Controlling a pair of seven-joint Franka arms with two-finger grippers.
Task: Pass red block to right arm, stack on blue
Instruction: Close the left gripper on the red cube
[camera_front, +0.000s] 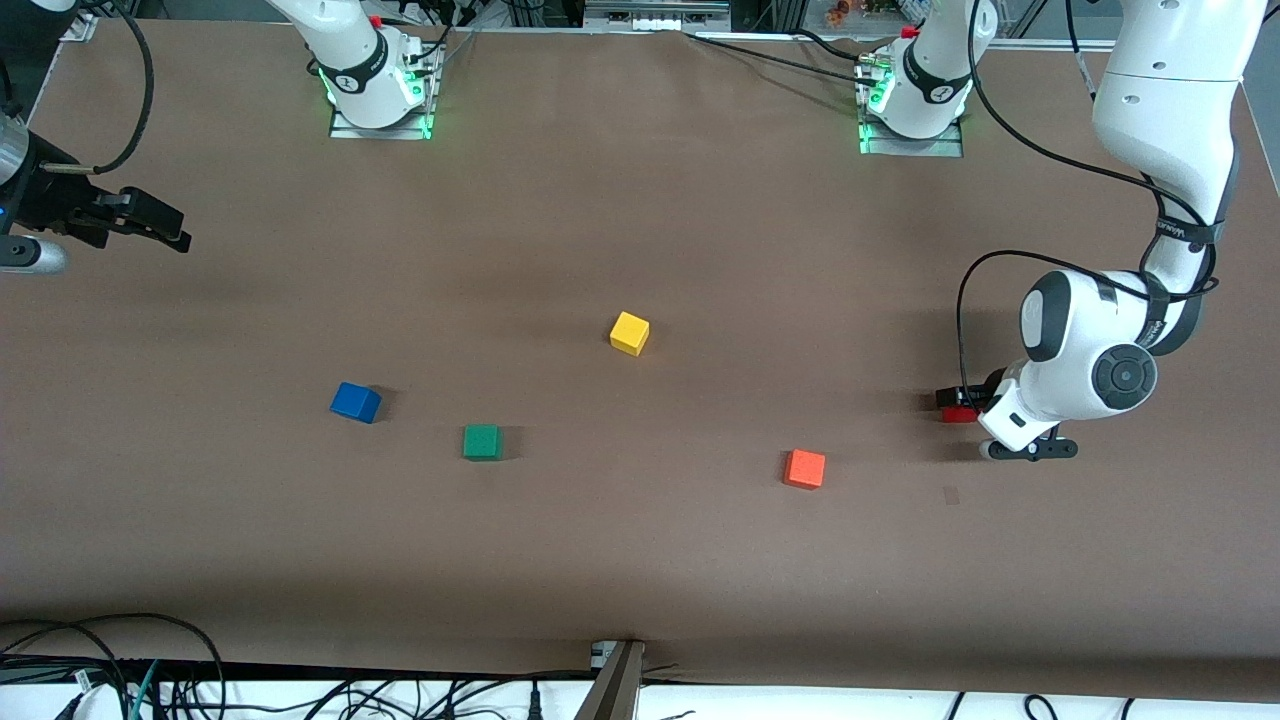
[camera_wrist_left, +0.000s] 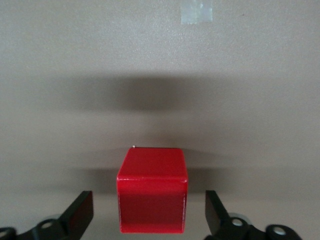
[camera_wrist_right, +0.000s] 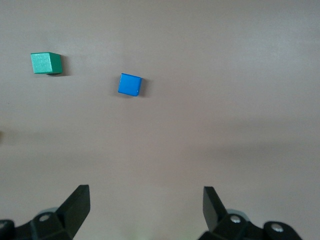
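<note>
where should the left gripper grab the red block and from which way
Grip the red block on its two flat vertical side faces, coming straight down from above. It sits square on the table, centred between the left gripper's open fingers, with gaps either side, so they only need to close.

Red block between end effector fingers

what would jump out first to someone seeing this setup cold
The left tool is low at the left arm's end of the table, straddling the red block without touching it. Five bright cubes dot the brown table, the blue cube nearest the waiting right tool, which is open.
</note>
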